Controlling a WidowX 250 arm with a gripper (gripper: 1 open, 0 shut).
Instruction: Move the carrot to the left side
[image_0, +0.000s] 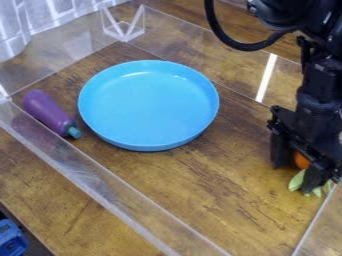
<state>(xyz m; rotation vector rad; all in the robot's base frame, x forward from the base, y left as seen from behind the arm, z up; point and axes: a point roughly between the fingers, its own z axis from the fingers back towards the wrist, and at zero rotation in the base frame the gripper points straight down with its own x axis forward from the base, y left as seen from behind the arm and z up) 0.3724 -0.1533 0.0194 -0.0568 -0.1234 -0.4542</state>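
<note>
The carrot (303, 160) lies on the wooden table at the far right; only a bit of orange shows between the fingers, with its pale green leafy top (311, 181) sticking out below. My gripper (302, 158) is lowered straight over it with a black finger (282, 150) on each side. The carrot sits between the jaws, but I cannot tell whether they press on it. The carrot rests on the table.
A large blue plate (147, 103) fills the middle of the table. A purple toy eggplant (48, 111) with a teal stem lies at the left edge. Clear plastic walls (80, 165) ring the table. A clear bracket (123, 20) stands at the back.
</note>
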